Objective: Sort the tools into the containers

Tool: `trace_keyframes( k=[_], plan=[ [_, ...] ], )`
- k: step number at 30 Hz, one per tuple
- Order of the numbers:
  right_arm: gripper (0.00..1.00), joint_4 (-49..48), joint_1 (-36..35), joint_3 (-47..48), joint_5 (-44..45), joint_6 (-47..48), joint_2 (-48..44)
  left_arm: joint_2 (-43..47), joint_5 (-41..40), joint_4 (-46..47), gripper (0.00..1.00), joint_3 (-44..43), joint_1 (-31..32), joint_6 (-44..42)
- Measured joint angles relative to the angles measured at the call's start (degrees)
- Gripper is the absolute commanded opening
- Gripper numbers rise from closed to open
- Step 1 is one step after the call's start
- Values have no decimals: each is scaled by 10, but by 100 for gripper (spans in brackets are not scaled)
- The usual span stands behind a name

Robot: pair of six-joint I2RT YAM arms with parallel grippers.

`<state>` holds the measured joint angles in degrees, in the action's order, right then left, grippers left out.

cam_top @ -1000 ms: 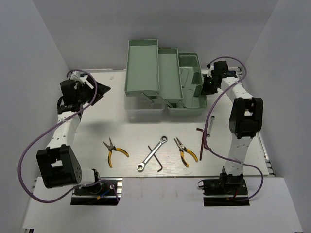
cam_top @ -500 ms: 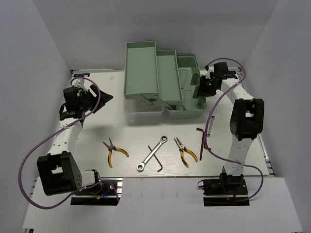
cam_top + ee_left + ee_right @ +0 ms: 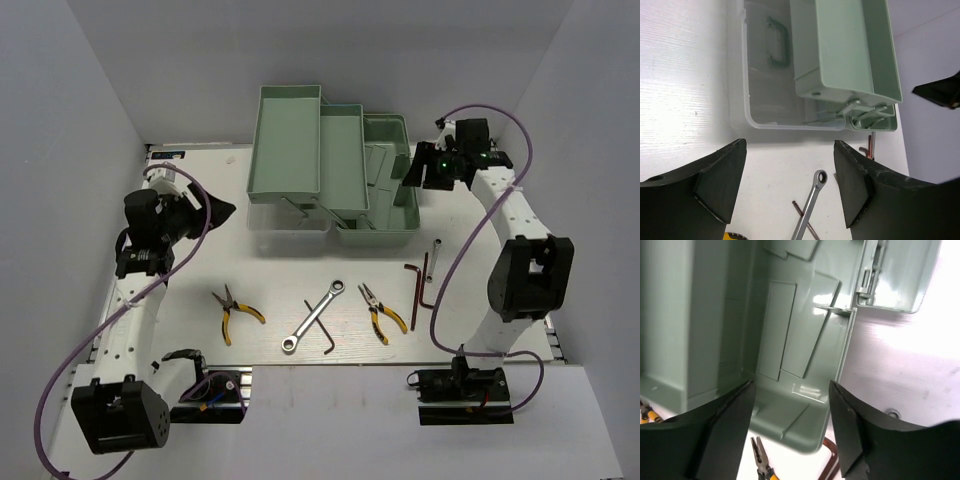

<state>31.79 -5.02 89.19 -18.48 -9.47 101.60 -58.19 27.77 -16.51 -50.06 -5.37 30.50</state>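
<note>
Ratchet wrench (image 3: 810, 204) cut off at bottom edge; pliers (image 3: 760, 455) too, seemingly blurred.

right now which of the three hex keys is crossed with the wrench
The leftmost hex key, forming an X with the ratchet wrench; the other two hex keys lie apart, further right.

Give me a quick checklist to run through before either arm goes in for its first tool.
1. Left gripper open and empty: ok.
2. Right gripper open and empty: ok.
3. Toolbox folded out, trays facing up with no tools showing in them: ok.
4. Left-side pliers and right-side pliers each lying apart from the other tools: ok.
5. Ratchet wrench free for a single pick: not ok, since it lies crossed with a hex key.
6. Other two hex keys separate from the silver rod: cannot tell, because they lie close together.
</note>
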Motion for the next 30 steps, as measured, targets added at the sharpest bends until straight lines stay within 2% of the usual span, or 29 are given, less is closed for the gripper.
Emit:
trace_keyframes(
  k=[3,4,5,6,7,9,10,12,14,15,16,17,19,22,24,30],
  plan=[
    [70,10,-2,-2,21,14,-46,24,-5,-21,76,0,9,-15],
    [70,11,-2,-9,29,25,-61,32,-6,-29,70,0,12,-21],
    [65,10,-2,-23,38,33,-77,41,-6,-35,62,0,15,-26],
    [24,7,-1,-45,47,43,-96,49,-5,-41,37,1,18,-32],
    [0,9,1,-73,54,59,-118,56,-1,-47,26,1,23,-39],
    [0,-4,5,-151,66,77,-173,70,13,-63,5,2,30,-60],
    [0,-2,6,-196,66,89,-205,75,23,-71,1,2,34,-73],
    [0,2,11,-275,59,116,-269,82,37,-90,4,2,48,-95],
    [0,8,12,-340,43,143,-319,85,56,-103,16,6,69,-113],
    [7,20,12,-363,37,153,-336,86,64,-108,23,9,79,-121],
    [38,30,11,-382,30,162,-348,87,71,-114,37,11,89,-129],
    [44,43,11,-397,24,167,-356,87,77,-118,42,13,98,-136],
    [48,57,7,-417,19,183,-362,87,86,-125,50,18,118,-145],
    [47,58,2,-446,21,189,-370,80,93,-132,53,19,147,-156],
    [42,57,-2,-457,31,183,-364,67,93,-132,56,19,167,-163],
    [36,23,-7,-463,88,146,-289,-26,52,-130,56,13,262,-186]
  ],
)
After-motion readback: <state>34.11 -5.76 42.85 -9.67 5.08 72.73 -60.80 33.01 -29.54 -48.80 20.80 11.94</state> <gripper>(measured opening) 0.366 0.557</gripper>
